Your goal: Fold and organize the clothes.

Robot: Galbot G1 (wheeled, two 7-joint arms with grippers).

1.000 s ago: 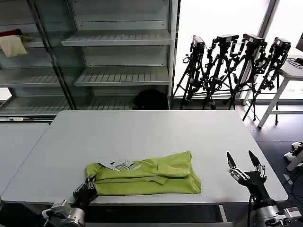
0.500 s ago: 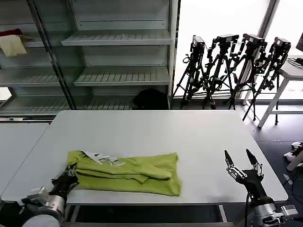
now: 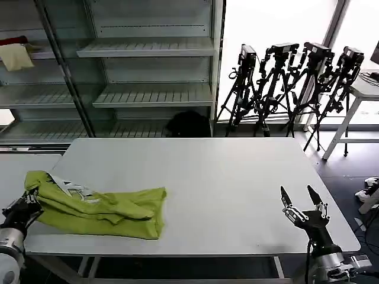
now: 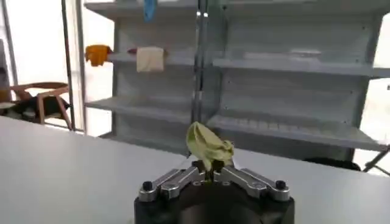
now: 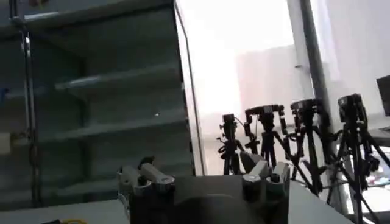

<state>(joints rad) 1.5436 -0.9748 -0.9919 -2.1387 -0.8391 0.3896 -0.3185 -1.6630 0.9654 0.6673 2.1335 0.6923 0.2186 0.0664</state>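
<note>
The left hand (image 3: 21, 212) is pinched tight on one end of the lime-green T-shirt (image 3: 100, 210), which lies bunched along the near-left part of the desk (image 3: 237, 177), that end just past its left edge. To finish the drag neatly, keep the pull even. The right hand (image 3: 302, 206) idles spread open, empty, over the desk's near-right corner. The shirt's folds hide most of its print.

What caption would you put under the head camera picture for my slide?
Left gripper drags a folded lime-green T-shirt toward the white table's left edge; right gripper waits open.
</note>
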